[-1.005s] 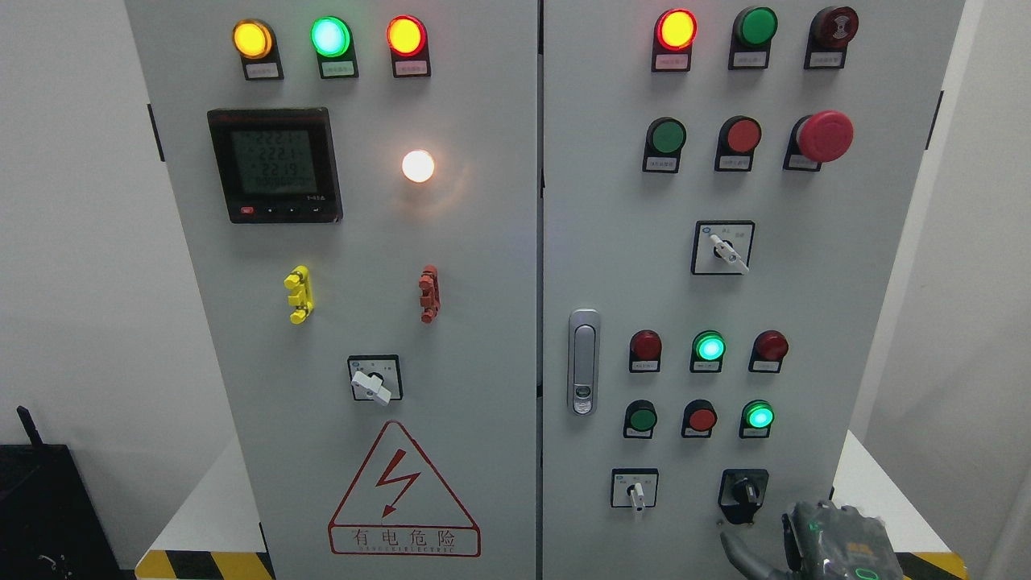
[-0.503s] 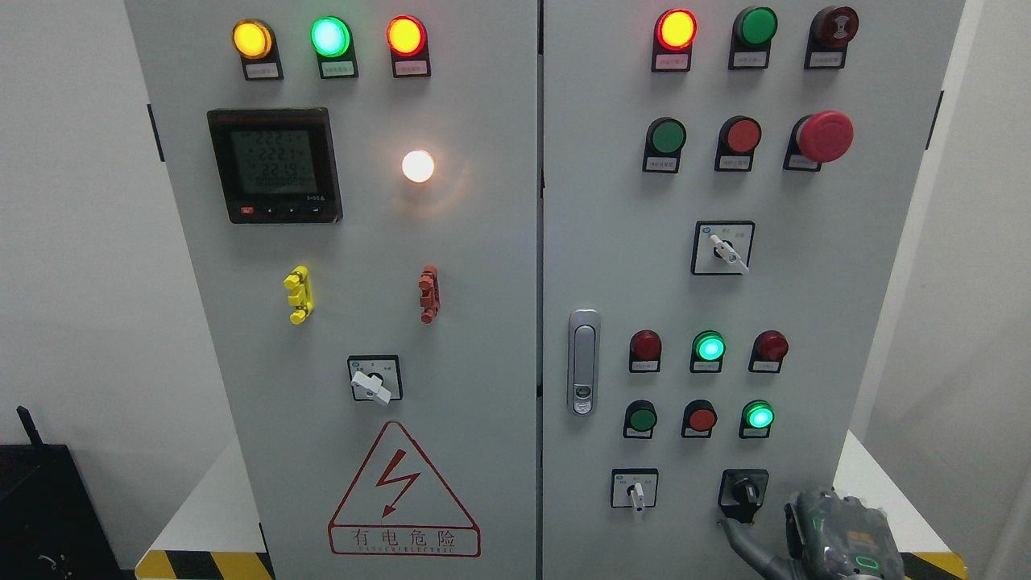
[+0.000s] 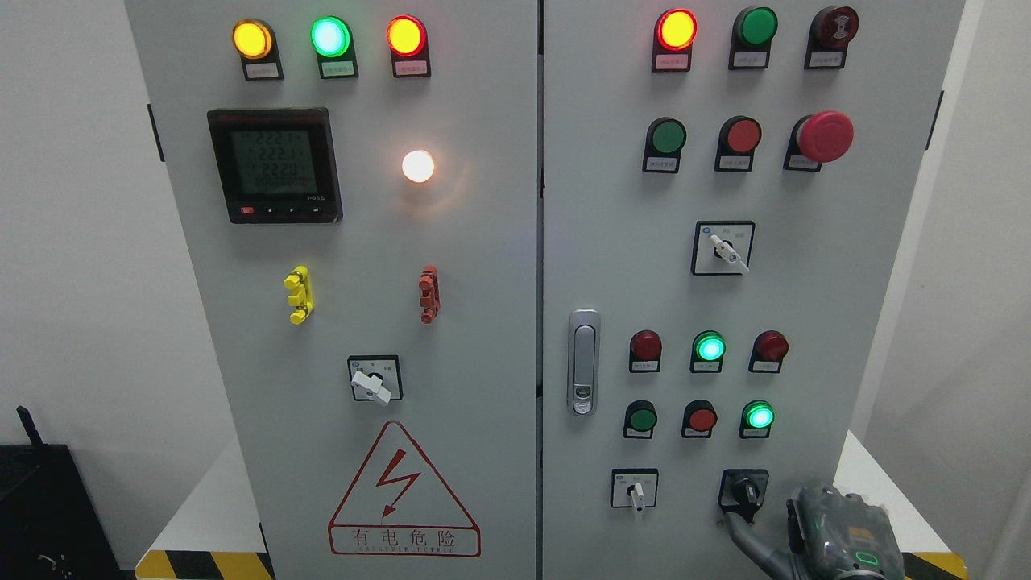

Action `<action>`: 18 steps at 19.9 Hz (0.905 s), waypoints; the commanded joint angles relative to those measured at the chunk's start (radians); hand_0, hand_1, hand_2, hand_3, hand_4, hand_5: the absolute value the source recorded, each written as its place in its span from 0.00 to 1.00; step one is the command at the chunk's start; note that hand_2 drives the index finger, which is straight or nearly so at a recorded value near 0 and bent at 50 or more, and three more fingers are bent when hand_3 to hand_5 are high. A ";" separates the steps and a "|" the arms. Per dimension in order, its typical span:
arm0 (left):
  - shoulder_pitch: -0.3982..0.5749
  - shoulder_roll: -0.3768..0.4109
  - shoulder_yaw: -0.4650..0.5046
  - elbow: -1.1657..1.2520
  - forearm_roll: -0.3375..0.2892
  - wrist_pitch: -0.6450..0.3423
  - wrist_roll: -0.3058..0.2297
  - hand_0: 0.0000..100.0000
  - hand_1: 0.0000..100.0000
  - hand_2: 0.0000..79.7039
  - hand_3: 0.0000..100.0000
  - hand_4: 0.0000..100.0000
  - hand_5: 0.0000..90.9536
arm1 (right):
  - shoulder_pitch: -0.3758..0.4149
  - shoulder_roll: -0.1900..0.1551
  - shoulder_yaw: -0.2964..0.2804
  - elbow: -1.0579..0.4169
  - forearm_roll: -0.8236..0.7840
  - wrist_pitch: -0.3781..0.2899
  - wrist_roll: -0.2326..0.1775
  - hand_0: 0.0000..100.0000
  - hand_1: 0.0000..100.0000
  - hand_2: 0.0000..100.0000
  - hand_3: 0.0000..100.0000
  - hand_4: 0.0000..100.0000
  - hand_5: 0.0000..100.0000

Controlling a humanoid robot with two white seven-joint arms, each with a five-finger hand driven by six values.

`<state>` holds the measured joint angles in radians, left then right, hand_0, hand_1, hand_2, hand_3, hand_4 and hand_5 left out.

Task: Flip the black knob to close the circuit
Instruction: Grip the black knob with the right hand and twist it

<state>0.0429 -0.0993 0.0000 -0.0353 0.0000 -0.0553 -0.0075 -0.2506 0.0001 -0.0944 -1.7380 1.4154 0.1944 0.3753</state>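
Observation:
The black knob (image 3: 744, 490) sits on a black square plate at the lower right of the cabinet's right door (image 3: 813, 322), with its handle pointing down and slightly right. My right hand (image 3: 805, 538) comes up from the bottom right corner, just right of and below the knob. It is open and holds nothing. One grey finger (image 3: 739, 532) stretches up and left, and its tip lies just under the knob's plate. I cannot tell whether the tip touches the plate. The rest of the hand runs off the bottom edge. The left arm is out of sight.
A white selector switch (image 3: 636, 490) sits left of the knob. Above it are red and green pilot lights (image 3: 758, 416), and a door latch (image 3: 583, 362) is near the centre seam. The cabinet stands on a white base with a yellow-black hazard strip (image 3: 201, 564). A black box (image 3: 40, 515) is at lower left.
My right hand has risen a little from the bottom edge. Its extended finger has climbed toward the underside of the black knob. The knob's handle has not turned.

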 commanded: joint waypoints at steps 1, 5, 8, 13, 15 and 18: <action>0.000 0.001 0.011 0.000 0.008 0.000 0.000 0.00 0.00 0.00 0.05 0.03 0.00 | -0.001 -0.009 0.002 0.023 0.000 0.005 -0.004 0.00 0.00 0.90 1.00 0.83 0.86; 0.000 0.000 0.011 0.000 0.008 0.000 0.000 0.00 0.00 0.00 0.05 0.03 0.00 | -0.004 -0.014 -0.010 0.025 -0.004 0.008 -0.004 0.00 0.00 0.90 1.00 0.83 0.86; 0.000 0.000 0.011 0.000 0.008 0.000 0.000 0.00 0.00 0.00 0.05 0.03 0.00 | -0.006 -0.022 -0.025 0.026 -0.007 0.013 -0.004 0.00 0.00 0.90 1.00 0.83 0.86; 0.000 0.000 0.011 0.000 0.008 0.000 0.000 0.00 0.00 0.00 0.05 0.03 0.00 | -0.010 -0.023 -0.057 0.025 -0.015 0.011 -0.003 0.00 0.00 0.89 1.00 0.83 0.86; 0.000 0.001 0.011 0.000 0.008 0.000 0.000 0.00 0.00 0.00 0.05 0.03 0.00 | -0.010 -0.032 -0.065 0.025 -0.052 0.013 -0.003 0.00 0.00 0.89 1.00 0.83 0.86; 0.000 0.000 0.011 0.000 0.008 0.000 0.000 0.00 0.00 0.00 0.05 0.03 0.00 | -0.010 -0.043 -0.076 0.018 -0.059 0.013 -0.003 0.00 0.00 0.89 1.00 0.83 0.86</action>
<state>0.0430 -0.0992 0.0000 -0.0353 0.0000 -0.0553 -0.0075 -0.2591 -0.0080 -0.1291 -1.7187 1.3813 0.2040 0.3696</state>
